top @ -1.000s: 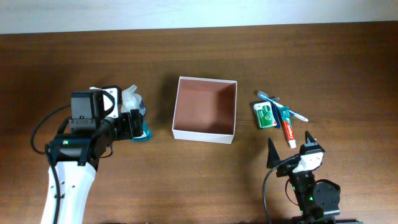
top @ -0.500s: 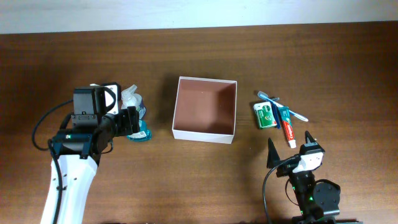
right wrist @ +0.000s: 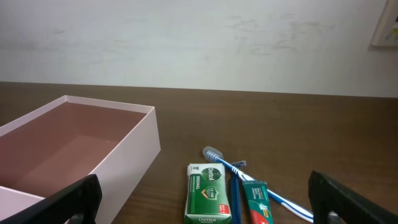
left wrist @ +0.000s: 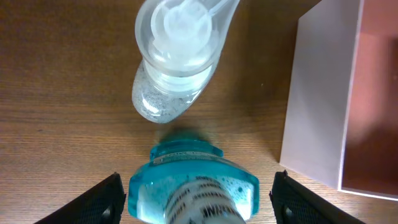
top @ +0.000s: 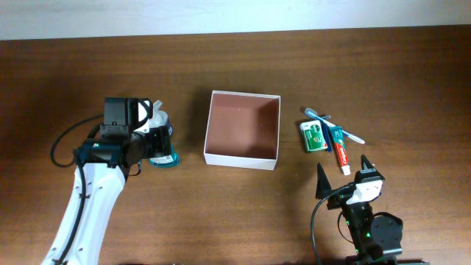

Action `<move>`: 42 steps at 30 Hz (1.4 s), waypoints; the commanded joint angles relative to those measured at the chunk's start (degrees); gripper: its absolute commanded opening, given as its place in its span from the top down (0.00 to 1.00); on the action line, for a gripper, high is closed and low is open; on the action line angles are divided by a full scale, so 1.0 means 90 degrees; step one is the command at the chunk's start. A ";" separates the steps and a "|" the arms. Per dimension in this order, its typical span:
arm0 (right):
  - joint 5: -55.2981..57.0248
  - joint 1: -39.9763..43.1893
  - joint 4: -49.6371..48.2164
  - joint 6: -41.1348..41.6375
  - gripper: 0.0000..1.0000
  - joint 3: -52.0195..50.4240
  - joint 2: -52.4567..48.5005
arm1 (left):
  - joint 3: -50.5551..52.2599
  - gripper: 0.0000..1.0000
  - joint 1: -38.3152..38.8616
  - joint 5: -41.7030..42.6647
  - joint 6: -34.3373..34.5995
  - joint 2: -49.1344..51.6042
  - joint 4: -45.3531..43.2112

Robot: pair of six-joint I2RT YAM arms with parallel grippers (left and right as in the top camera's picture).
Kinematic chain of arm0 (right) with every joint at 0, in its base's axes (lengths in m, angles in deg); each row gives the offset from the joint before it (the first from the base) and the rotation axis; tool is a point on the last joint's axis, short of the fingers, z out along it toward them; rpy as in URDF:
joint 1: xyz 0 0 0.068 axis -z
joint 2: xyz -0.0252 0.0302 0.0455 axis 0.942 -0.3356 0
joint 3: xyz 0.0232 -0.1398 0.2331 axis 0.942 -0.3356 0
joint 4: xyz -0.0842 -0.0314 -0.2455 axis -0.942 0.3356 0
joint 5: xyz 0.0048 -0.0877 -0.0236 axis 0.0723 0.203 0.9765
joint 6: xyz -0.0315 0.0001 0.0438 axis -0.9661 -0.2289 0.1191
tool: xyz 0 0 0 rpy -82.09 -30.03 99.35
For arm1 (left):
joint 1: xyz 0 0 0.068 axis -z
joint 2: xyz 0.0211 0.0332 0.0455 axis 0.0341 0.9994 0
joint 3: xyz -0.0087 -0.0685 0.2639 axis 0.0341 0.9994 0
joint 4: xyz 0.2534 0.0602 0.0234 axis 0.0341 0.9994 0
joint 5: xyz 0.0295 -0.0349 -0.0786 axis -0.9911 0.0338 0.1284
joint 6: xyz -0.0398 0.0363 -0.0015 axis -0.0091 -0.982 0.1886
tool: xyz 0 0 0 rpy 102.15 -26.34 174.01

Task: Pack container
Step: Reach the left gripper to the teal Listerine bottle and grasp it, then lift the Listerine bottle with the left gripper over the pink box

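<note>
The container [top: 243, 126], a shallow square open-topped box with white walls and pinkish-brown inside, sits upright mid-way along the bench [top: 184, 221], seemingly slightly skewed.

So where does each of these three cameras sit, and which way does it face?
Overhead: fixed above the table, facing down at a slant toward the wall; left gripper and right gripper show.
Left wrist: on the left arm, facing down at a teal bottle and a clear bottle; two black fingertips show.
Right wrist: on the right arm, low, facing level across the table toward the wall; fingertips at the bottom corners.
Shared: all three show the container.
</note>
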 commanded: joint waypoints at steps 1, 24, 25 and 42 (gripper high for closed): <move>-0.0015 0.0051 0.0029 0.0000 0.01 -0.0029 0.0046 | -0.0083 0.28 0.0017 -0.0109 -0.0085 0.0192 -0.0068; -0.0015 0.0051 0.0029 0.0000 0.01 -0.0029 0.0046 | -0.0090 0.71 0.0019 -0.0109 -0.0080 -0.0119 -0.0129; -0.0015 0.0051 0.0029 0.0000 0.01 -0.0029 0.0046 | -0.0090 0.72 0.0019 -0.0109 -0.0080 -0.0219 -0.0117; -0.0015 0.0051 0.0029 0.0000 0.01 -0.0029 0.0046 | -0.0100 0.82 0.0027 0.1574 -0.0078 -0.2273 0.0068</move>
